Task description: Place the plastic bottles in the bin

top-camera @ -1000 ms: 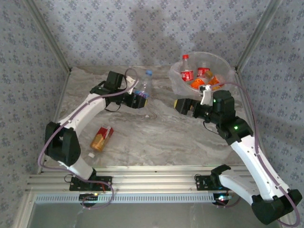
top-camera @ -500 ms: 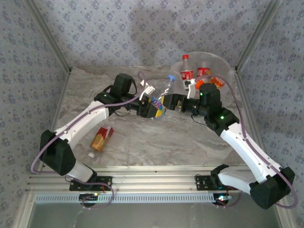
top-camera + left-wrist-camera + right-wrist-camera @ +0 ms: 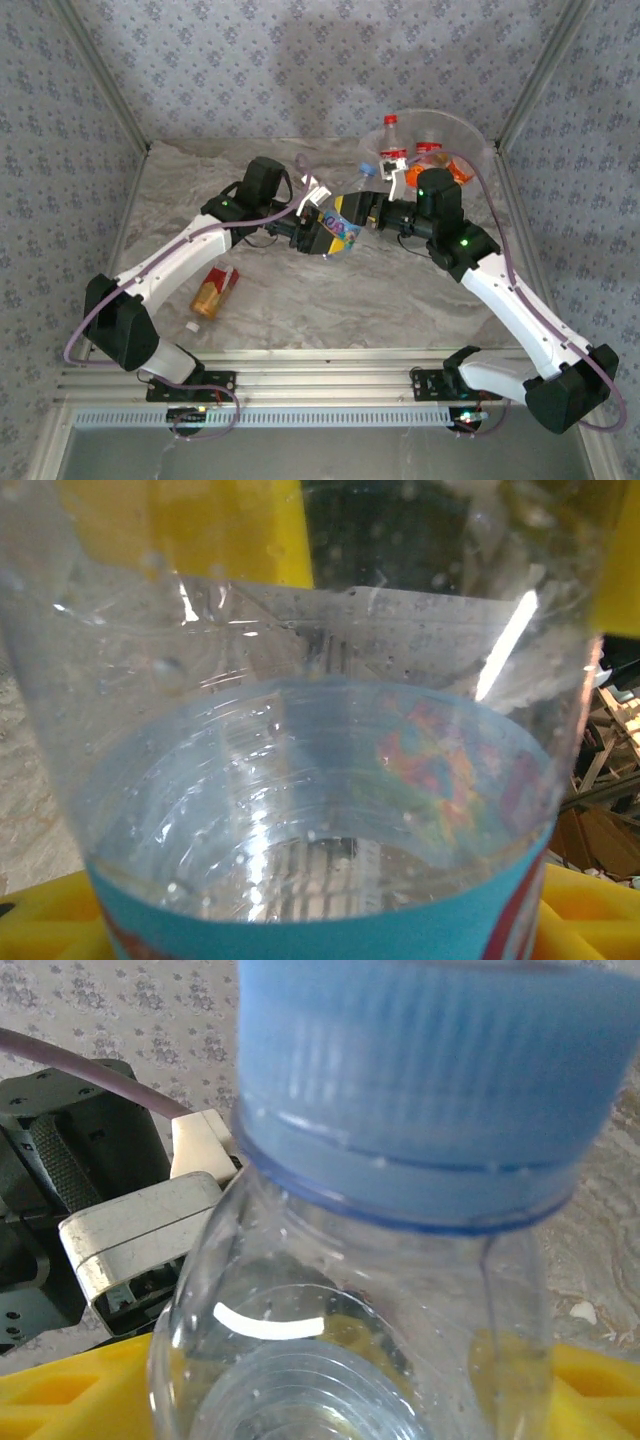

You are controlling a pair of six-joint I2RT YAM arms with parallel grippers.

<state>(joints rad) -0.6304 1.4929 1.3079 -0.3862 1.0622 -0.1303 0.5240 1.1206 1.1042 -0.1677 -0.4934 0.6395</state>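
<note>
A clear plastic bottle (image 3: pixel 347 212) with a blue cap and a blue patterned label hangs tilted above the table's middle, held from the left side. My left gripper (image 3: pixel 325 232) is shut on its lower, labelled half; in the left wrist view the bottle (image 3: pixel 320 780) sits between the yellow pads (image 3: pixel 40 925). My right gripper (image 3: pixel 372 211) is closing on its upper body just below the cap; in the right wrist view the blue cap (image 3: pixel 420 1090) stands above my yellow pads (image 3: pixel 70 1390). The bin (image 3: pixel 470 130) stands at the back right with several bottles (image 3: pixel 393 152) inside.
An amber bottle with a red label (image 3: pixel 213 290) lies on the table at the front left, a small white cap (image 3: pixel 192 326) beside it. Patterned walls and metal frame posts close in the table on three sides.
The left arm carried the bottle right from the back middle to meet the right gripper. The right gripper came left and began to close round the bottle's upper part.
</note>
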